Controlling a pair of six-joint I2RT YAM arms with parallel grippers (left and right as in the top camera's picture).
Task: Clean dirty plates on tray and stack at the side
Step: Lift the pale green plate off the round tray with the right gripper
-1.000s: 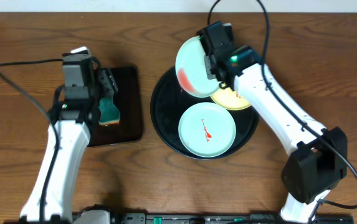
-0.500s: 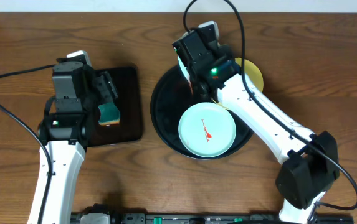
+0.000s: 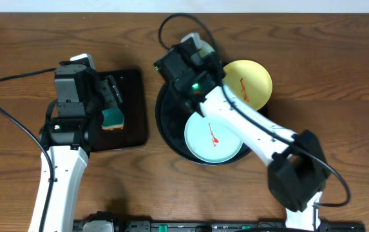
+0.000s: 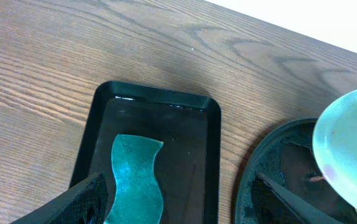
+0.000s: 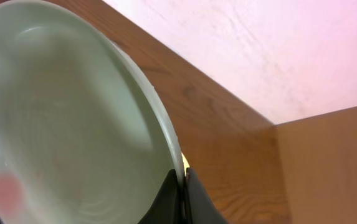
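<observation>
My right gripper (image 5: 182, 171) is shut on the rim of a light blue plate (image 5: 72, 118) with a reddish smear low on its face. It holds the plate tilted up over the far edge of the round black tray (image 3: 169, 125). That plate also shows at the right edge of the left wrist view (image 4: 352, 146). A second light blue plate (image 3: 214, 135) with a red streak lies flat on the tray. The pale yellow plate (image 3: 248, 84), also streaked, rests at the tray's far right rim. My left gripper (image 4: 179, 180) stands open over a teal sponge (image 4: 138, 177).
The sponge (image 3: 112, 118) lies in a small rectangular black tray (image 3: 132, 109) left of the round tray. Black cables trail from both arms across the wooden table. The table's far edge meets a white wall.
My right arm has turned the held blue plate away to the tray's far edge, uncovering the yellow plate. My left arm shifted slightly, then held still.
</observation>
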